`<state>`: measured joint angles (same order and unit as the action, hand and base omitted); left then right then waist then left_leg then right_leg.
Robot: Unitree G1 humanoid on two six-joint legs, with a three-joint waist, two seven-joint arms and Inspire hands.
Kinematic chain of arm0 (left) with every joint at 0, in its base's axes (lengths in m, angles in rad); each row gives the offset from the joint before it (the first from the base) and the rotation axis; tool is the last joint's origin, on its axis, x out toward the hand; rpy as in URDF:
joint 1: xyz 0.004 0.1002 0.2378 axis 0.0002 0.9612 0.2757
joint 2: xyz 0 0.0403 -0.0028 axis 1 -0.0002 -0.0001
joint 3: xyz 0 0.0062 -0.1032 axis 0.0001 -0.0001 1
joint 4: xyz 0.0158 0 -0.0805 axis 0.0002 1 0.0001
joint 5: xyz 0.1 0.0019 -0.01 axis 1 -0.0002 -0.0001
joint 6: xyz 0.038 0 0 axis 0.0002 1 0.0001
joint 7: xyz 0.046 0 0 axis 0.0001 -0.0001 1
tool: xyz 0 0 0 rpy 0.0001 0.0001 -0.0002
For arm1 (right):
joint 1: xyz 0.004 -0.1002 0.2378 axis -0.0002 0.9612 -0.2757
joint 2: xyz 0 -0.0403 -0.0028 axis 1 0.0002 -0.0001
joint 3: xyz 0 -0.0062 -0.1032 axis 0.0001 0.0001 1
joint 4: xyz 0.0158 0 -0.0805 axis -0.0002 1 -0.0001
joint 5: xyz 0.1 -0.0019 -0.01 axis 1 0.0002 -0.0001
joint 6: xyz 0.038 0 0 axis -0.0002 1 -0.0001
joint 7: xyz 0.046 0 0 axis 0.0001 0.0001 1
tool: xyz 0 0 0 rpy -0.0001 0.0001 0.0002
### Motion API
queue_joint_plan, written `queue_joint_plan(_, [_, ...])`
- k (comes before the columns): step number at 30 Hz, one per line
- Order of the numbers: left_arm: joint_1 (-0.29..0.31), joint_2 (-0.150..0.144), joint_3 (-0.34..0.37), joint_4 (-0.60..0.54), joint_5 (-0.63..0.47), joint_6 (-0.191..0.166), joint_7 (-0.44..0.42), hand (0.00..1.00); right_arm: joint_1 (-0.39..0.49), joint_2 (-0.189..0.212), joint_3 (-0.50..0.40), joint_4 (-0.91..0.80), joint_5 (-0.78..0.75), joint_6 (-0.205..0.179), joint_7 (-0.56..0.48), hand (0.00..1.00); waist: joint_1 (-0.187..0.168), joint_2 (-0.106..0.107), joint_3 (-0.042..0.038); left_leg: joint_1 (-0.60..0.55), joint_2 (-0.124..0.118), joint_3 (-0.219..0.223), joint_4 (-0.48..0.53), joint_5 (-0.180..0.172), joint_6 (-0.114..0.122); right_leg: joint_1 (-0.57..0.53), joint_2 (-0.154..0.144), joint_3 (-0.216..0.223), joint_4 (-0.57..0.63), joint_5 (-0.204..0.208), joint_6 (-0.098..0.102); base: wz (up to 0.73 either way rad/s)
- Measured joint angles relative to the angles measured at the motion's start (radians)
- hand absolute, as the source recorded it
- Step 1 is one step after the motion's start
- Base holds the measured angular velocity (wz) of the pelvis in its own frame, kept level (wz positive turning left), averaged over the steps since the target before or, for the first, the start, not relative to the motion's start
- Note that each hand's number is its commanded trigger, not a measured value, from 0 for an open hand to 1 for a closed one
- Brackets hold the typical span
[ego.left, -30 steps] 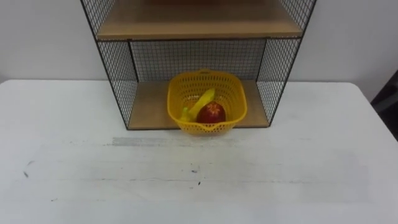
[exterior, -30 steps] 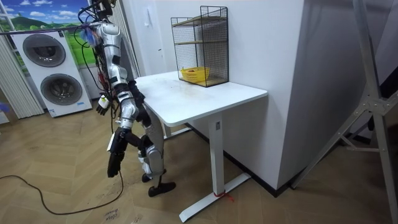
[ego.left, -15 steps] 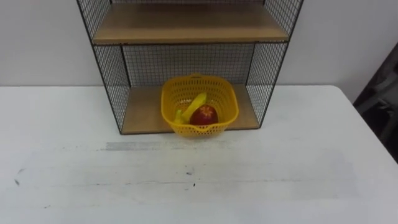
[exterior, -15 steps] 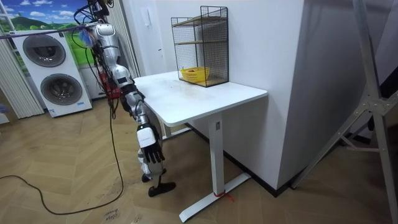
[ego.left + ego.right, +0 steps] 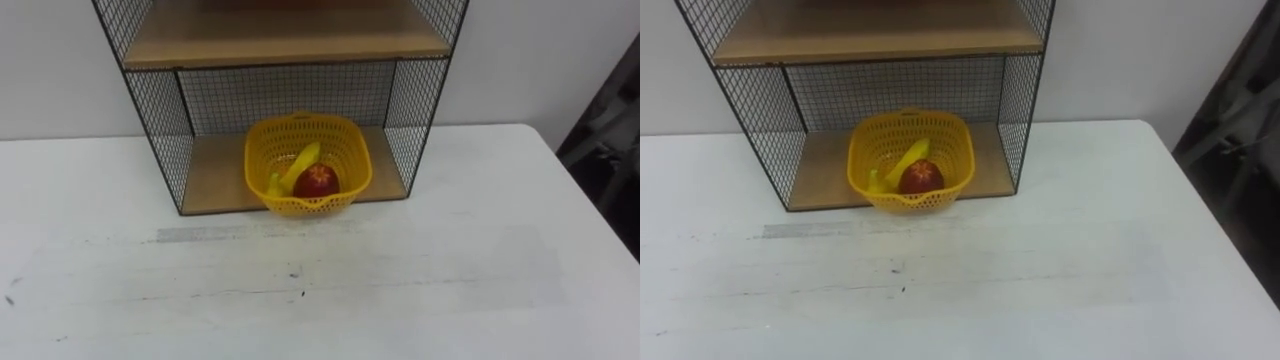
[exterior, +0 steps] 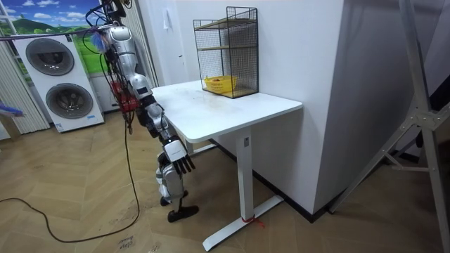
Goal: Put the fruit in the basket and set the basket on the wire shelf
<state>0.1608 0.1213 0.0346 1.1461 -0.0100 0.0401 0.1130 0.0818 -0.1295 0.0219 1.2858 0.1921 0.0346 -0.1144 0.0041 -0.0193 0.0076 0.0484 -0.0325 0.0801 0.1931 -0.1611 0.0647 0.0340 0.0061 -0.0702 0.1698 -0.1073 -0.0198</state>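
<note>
The yellow plastic basket (image 5: 303,207) with the yellow banana (image 5: 300,163) and red apple (image 5: 316,181) stays in the black wire shelf (image 5: 155,110) at twelve o'clock. The right hand (image 6: 184,163) swings low, fingers loose, empty. Job looks done.

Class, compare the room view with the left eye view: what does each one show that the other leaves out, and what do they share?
Room view: the robot standing by the table's end on the room view's left, its right hand hanging low with loose fingers, two washing machines behind it, and the wood floor. Left eye view: a close look into the yellow basket, where a red apple and a banana lie together. Shared: the white table, and the basket sitting on the bottom board of the wire shelf.
</note>
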Motion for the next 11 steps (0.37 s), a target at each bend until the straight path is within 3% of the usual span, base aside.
queue_joint_plan(11, [0.008, 0.005, 0.013, 0.0, -0.058, -0.002, -0.018, 0.0, 0.018, -0.002, -0.003, 0.002, 0.016, -0.002, 0.074, 0.0, 0.0, -0.008, -0.001, 0.006, 0.001, 0.001, -0.004, 0.001, -0.002, 0.003, 0.002, 0.002, 0.0, 0.0, -0.002, 0.0])
